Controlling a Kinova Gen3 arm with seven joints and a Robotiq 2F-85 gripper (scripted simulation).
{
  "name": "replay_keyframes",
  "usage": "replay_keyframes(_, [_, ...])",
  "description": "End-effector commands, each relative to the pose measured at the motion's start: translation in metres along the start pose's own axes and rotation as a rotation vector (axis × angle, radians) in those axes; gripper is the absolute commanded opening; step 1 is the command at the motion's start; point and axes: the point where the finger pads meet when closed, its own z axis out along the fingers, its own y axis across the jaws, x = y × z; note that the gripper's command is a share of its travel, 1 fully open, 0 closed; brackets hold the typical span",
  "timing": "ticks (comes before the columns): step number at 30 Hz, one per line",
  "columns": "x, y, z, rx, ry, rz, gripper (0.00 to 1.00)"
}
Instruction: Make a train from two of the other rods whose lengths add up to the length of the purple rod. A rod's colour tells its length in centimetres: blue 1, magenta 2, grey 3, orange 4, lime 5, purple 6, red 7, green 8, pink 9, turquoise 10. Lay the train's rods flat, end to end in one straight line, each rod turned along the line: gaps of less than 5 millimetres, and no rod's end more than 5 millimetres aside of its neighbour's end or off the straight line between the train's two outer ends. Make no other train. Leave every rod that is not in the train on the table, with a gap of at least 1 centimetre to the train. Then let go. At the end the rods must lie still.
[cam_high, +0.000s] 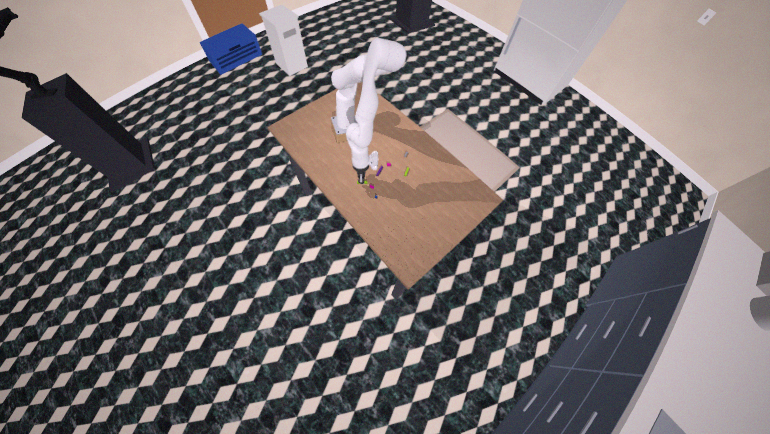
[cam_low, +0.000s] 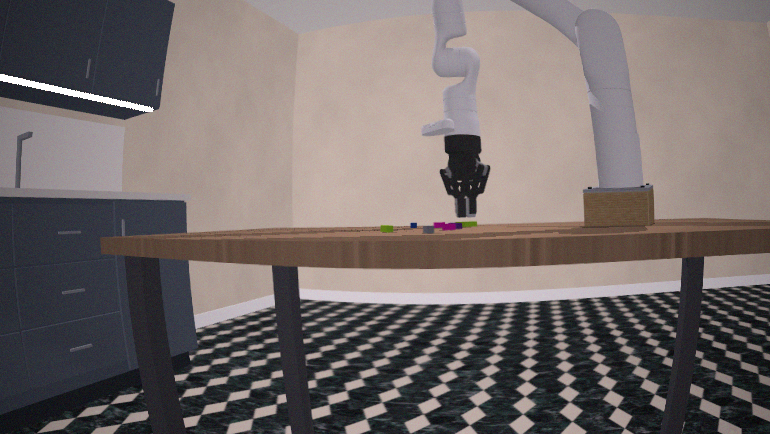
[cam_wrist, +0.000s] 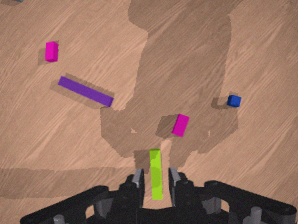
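My gripper (cam_high: 361, 181) (cam_low: 466, 215) (cam_wrist: 156, 178) is partly open and empty, just above a lime rod (cam_low: 470, 223) (cam_wrist: 156, 170) that lies flat between the lines of its fingers. A magenta rod (cam_high: 371, 186) (cam_wrist: 180, 125) lies slightly turned beyond that lime rod, apart from it. A blue rod (cam_high: 375, 196) (cam_low: 413, 225) (cam_wrist: 234, 101) lies to its right in the wrist view. The purple rod (cam_high: 379, 170) (cam_wrist: 86, 91) lies slanted at left there, with another magenta rod (cam_high: 388, 164) (cam_wrist: 51, 51) beyond it. No rods touch.
A second lime rod (cam_high: 407, 170) (cam_low: 386, 229) and a grey rod (cam_high: 406, 154) (cam_low: 428, 229) lie farther out on the wooden table (cam_high: 409, 253) (cam_low: 226, 250). The arm's base stands on a wooden block (cam_low: 618, 209). The arm's shadow falls across several rods.
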Motion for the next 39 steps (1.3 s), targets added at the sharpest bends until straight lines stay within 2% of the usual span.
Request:
replay_keyframes(1, [-0.002,0.002,0.0,-0.003,-0.003,-0.013,0.24])
replay_keyframes(24, [-0.002,0.002,0.001,-0.003,-0.003,-0.013,0.24])
replay_keyframes(39, [-0.002,0.002,0.011,-0.004,-0.003,-0.012,0.24])
